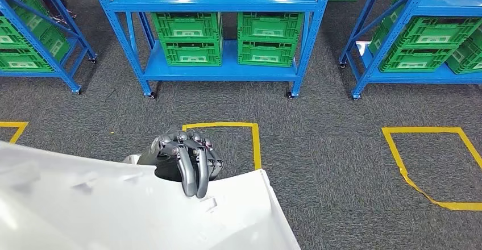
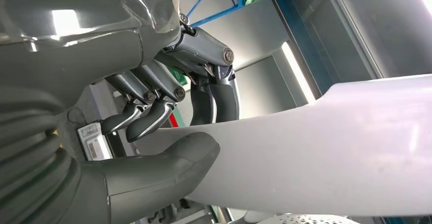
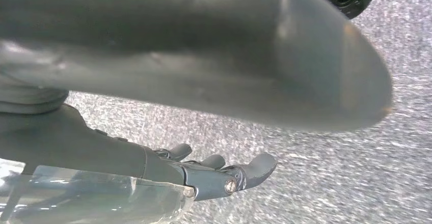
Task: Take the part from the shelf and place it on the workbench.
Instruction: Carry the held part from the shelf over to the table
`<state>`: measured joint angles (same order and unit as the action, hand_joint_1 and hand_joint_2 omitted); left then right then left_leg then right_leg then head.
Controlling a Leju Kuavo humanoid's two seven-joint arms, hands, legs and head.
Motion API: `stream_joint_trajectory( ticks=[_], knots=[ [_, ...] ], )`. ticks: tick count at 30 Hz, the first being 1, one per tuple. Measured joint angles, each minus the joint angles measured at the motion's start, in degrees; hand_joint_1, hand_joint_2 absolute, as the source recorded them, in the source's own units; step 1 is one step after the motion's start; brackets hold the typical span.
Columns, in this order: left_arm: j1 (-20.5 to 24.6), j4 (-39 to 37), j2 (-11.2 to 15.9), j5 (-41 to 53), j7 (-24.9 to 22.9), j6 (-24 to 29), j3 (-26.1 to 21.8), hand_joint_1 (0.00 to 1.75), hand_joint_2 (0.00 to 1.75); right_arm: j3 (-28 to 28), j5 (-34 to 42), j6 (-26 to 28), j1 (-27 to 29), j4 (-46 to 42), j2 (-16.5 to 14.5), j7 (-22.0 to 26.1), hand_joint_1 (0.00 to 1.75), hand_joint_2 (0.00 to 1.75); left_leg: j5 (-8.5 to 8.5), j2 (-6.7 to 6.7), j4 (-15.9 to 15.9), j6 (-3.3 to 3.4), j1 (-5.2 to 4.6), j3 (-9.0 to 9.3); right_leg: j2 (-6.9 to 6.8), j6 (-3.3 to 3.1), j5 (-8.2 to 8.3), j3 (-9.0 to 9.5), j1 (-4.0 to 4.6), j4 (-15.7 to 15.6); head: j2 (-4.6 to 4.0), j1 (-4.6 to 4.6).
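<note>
While my left hand (image 1: 190,162) clamps the white part (image 1: 113,210) at its far edge, fingers over, thumb (image 2: 168,165) under, I should keep it level as I carry. My right hand (image 3: 224,175) hangs loosely uncurled, holding nothing. Beyond stands the blue shelf (image 1: 219,68).

Right hand (image 3: 219,175) hangs empty — fingers (image 3: 260,165) loosely apart — above grey carpet (image 3: 331,183).
</note>
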<state>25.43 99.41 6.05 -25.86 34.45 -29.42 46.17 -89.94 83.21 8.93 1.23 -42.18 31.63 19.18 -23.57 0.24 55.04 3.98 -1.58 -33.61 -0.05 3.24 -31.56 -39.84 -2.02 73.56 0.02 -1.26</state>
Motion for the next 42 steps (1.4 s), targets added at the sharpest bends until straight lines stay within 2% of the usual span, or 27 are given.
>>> stream_joint_trajectory(
  ticks=[2, 3, 5, 8, 10, 12, 13, 14, 15, 17, 19, 21, 23, 24, 26, 28, 29, 30, 31, 32, 33, 35, 36, 38, 39, 40, 42],
  knots=[
    [0.01, -0.03, -0.01, 0.00, 0.00, 0.02, 0.09, 1.71, 1.75, 0.00, 0.00, 0.07, -0.07, -0.11, 0.09, 0.02, 0.00, 0.00, 0.82, 0.00, 0.84, -0.13, -0.10, -1.72, -0.01, 0.59, 2.02, 5.18, 0.10, -6.33, 0.01, 0.01],
    [0.04, -0.03, -0.04, -0.01, 0.00, 0.02, 0.10, 1.71, 1.75, 0.00, 0.00, 0.08, -0.14, -0.16, 0.20, 0.03, 0.00, 0.00, 1.13, 0.00, 1.45, -0.29, -0.19, -2.58, 0.02, 0.39, 2.07, 8.26, 0.26, -10.87, 0.01, 0.01],
    [0.05, -0.03, -0.11, -0.01, -0.03, -0.01, 0.14, 1.71, 1.75, 0.00, 0.00, 0.07, -0.28, -0.23, 0.37, 0.03, 0.00, 0.00, 1.92, 0.03, 2.25, -0.75, -0.28, -3.68, 0.09, -0.51, 1.31, 11.47, 0.64, -16.29, 0.00, -0.03],
    [0.01, -0.04, -0.12, -0.01, -0.10, -0.17, 0.22, 1.71, 1.75, -0.03, 0.00, -0.14, -0.22, -0.31, 0.47, -0.05, 0.00, 0.00, 2.44, -0.15, 2.66, -1.67, -0.21, -4.53, 0.02, -1.85, 2.15, 10.68, 0.51, -16.93, 0.00, 0.01],
    [0.02, -0.05, 0.01, -0.02, -0.11, -0.36, 0.22, 1.71, 1.75, -0.07, 0.00, -0.26, -0.20, -0.38, 0.45, -0.10, 0.00, 0.00, -1.39, -0.38, 5.56, -2.64, 0.13, -5.60, -0.19, -2.68, 3.53, 9.58, 0.03, -17.07, 0.00, 0.06],
    [0.05, -0.10, 0.11, -0.02, -0.11, -0.50, 0.32, 1.71, 1.75, -0.07, 0.00, -0.08, -0.21, -0.57, 0.45, -0.13, 0.00, 0.00, -7.54, -0.39, 12.63, -3.68, 0.98, -7.05, -0.28, -2.91, 5.04, 7.99, 0.02, -17.02, 0.00, -0.04],
    [0.06, -0.16, 0.16, -0.02, -0.11, -0.54, 0.40, 1.71, 1.75, -0.08, 0.01, 0.08, -0.17, -0.69, 0.42, -0.13, 0.00, 0.00, -9.44, -0.37, 16.39, -4.09, 1.44, -7.49, -0.29, -2.83, 5.82, 7.04, -0.01, -16.99, 0.00, -0.07],
    [0.06, -0.23, 0.22, -0.02, -0.11, -0.58, 0.49, 1.71, 1.75, -0.08, 0.01, 0.24, -0.15, -0.80, 0.41, -0.13, 0.00, 0.00, -9.82, -0.35, 18.86, -4.41, 1.83, -7.30, -0.30, -2.70, 6.58, 6.08, -0.06, -16.96, 0.00, -0.07],
    [0.06, -0.33, 0.27, -0.02, -0.11, -0.60, 0.56, 1.71, 1.75, -0.09, 0.02, 0.34, -0.14, -0.87, 0.40, -0.13, 0.00, 0.00, -8.93, -0.33, 19.49, -4.67, 2.17, -6.24, -0.30, -2.52, 7.32, 5.15, -0.14, -16.93, 0.00, -0.07],
    [0.16, -0.44, 0.30, -0.02, -0.11, -0.64, 0.61, 1.71, 1.75, -0.09, 0.02, 0.39, -0.09, -1.05, 0.40, -0.13, 0.00, 0.00, -5.96, -0.33, 14.72, -4.86, 2.61, -1.13, -0.25, -2.05, 8.77, 3.52, -0.30, -16.89, 0.01, -0.09],
    [0.42, -0.45, 0.21, -0.03, -0.11, -0.69, 0.62, 1.71, 1.75, -0.08, 0.02, 0.39, -0.01, -1.28, 0.40, -0.13, 0.00, 0.00, -6.46, -0.41, 5.53, -4.63, 2.55, 5.76, -0.18, -1.31, 10.10, 2.55, -0.35, -16.95, 0.01, -0.05],
    [0.62, -0.43, 0.15, -0.03, -0.11, -0.80, 0.66, 1.71, 1.75, -0.09, 0.02, 0.40, 0.04, -1.49, 0.45, -0.13, 0.00, 0.00, -8.00, -0.51, 0.34, -3.97, 2.05, 8.66, -0.19, -0.36, 11.52, 2.28, -0.50, -17.40, 0.00, -0.08],
    [0.69, -0.42, 0.15, -0.02, -0.11, -0.90, 0.74, 1.71, 1.75, -0.15, 0.02, 0.40, 0.20, -1.74, 0.54, -0.14, 0.00, 0.00, -6.87, -0.35, -0.26, -2.87, 1.69, 7.72, -0.22, 0.35, 12.52, 2.02, -0.76, -18.02, -0.01, -0.17],
    [0.74, -0.42, 0.12, -0.02, -0.11, -0.92, 0.79, 1.71, 1.75, -0.17, 0.03, 0.40, 0.27, -1.86, 0.56, -0.15, 0.00, 0.00, -5.98, -0.23, -0.50, -2.19, 1.65, 7.11, -0.22, 0.23, 11.80, 1.55, -0.82, -17.54, 0.00, -0.19],
    [0.77, -0.43, -0.02, -0.03, -0.13, -0.92, 0.93, 1.71, 1.75, -0.20, 0.04, 0.40, 0.35, -2.04, 0.58, -0.15, 0.00, 0.00, -3.89, -0.07, -0.91, -1.14, 1.58, 5.44, -0.17, -0.93, 6.70, -0.30, -0.74, -12.48, 0.00, 0.08],
    [0.70, -0.46, -0.10, -0.03, -0.13, -0.92, 1.10, 1.71, 1.75, -0.20, 0.04, 0.40, 0.38, -2.10, 0.63, -0.15, 0.00, 0.00, -2.01, -0.08, -0.76, -0.73, 1.13, 3.32, -0.07, -1.50, 1.39, -2.13, -0.47, -4.05, -0.01, 0.32],
    [0.68, -0.49, -0.10, -0.02, -0.13, -0.92, 1.19, 1.71, 1.75, -0.20, 0.04, 0.40, 0.38, -2.10, 0.66, -0.15, 0.00, 0.00, -1.17, -0.05, -0.62, -0.68, 0.92, 2.19, -0.05, -1.20, 0.58, -2.35, -0.38, -0.76, -0.02, 0.37],
    [0.66, -0.51, -0.09, -0.03, -0.15, -0.92, 1.28, 1.71, 1.75, -0.20, 0.04, 0.42, 0.37, -2.10, 0.69, -0.15, 0.00, 0.00, -0.41, -0.02, -0.39, -0.70, 0.77, 1.00, -0.05, -0.66, 1.06, -1.71, -0.33, 0.78, -0.01, 0.37],
    [0.66, -0.52, -0.09, -0.05, -0.21, -0.92, 1.37, 1.71, 1.75, -0.20, 0.03, 0.45, 0.36, -2.11, 0.72, -0.14, 0.00, 0.00, 0.28, 0.00, -0.07, -0.78, 0.69, -0.20, -0.05, -0.08, 2.21, -0.10, -0.30, 0.31, -0.01, 0.37],
    [0.67, -0.53, -0.09, -0.09, -0.29, -0.91, 1.45, 1.71, 1.75, -0.19, 0.02, 0.50, 0.32, -2.14, 0.75, -0.13, 0.00, 0.00, 0.90, 0.01, 0.43, -0.94, 0.66, -1.38, -0.06, 0.32, 3.22, 2.64, -0.30, -2.31, 0.00, 0.38],
    [0.68, -0.51, -0.09, -0.16, -0.40, -0.90, 1.50, 1.71, 1.75, -0.18, 0.00, 0.58, 0.22, -2.19, 0.80, -0.11, 0.00, 0.00, 1.38, 0.01, 1.08, -1.14, 0.60, -2.50, -0.06, 0.37, 3.22, 6.16, -0.27, -6.44, 0.00, 0.39],
    [0.75, -0.45, -0.07, -0.35, -0.57, -0.86, 1.54, 1.71, 1.75, -0.15, -0.02, 0.80, -0.05, -2.28, 0.93, -0.03, 0.00, 0.00, 2.18, 0.10, 2.36, -1.70, 0.48, -4.06, 0.06, -0.37, 1.31, 11.52, 0.00, -14.20, 0.00, 0.30],
    [0.75, -0.43, -0.04, -0.43, -0.61, -0.84, 1.53, 1.71, 1.75, -0.14, -0.02, 0.92, -0.17, -2.33, 0.96, 0.01, 0.00, 0.00, 2.66, 0.15, 2.62, -2.02, 0.47, -4.45, 0.11, -0.89, 0.43, 12.50, 0.26, -16.11, 0.00, 0.26],
    [0.62, -0.45, 0.13, -0.48, -0.64, -0.81, 1.54, 1.71, 1.75, -0.15, -0.03, 1.12, -0.20, -2.42, 0.89, 0.03, 0.00, 0.00, 3.54, 0.14, 2.69, -2.63, 0.68, -4.94, 0.03, -1.79, 0.91, 11.77, 0.31, -16.57, -0.01, 0.28],
    [0.50, -0.48, 0.24, -0.44, -0.64, -0.80, 1.53, 1.71, 1.75, -0.16, -0.04, 1.15, -0.22, -2.43, 0.82, 0.02, 0.00, 0.00, 2.74, 0.04, 3.15, -3.00, 0.84, -5.34, -0.08, -2.28, 1.55, 11.17, 0.26, -16.51, 0.00, 0.23],
    [0.41, -0.50, 0.38, -0.35, -0.62, -0.79, 1.51, 1.71, 1.75, -0.17, -0.04, 1.16, -0.21, -2.44, 0.73, 0.01, 0.00, 0.00, 0.71, -0.08, 4.57, -3.41, 1.02, -5.90, -0.19, -2.66, 2.32, 10.52, 0.10, -16.54, 0.00, 0.15],
    [0.35, -0.54, 0.59, -0.19, -0.56, -0.79, 1.48, 1.71, 1.75, -0.18, -0.04, 1.15, -0.26, -2.43, 0.53, -0.03, 0.00, 0.00, -5.72, -0.23, 10.54, -4.27, 1.39, -7.30, -0.33, -3.07, 3.96, 8.87, 0.10, -16.48, 0.00, -0.01]
  ],
)
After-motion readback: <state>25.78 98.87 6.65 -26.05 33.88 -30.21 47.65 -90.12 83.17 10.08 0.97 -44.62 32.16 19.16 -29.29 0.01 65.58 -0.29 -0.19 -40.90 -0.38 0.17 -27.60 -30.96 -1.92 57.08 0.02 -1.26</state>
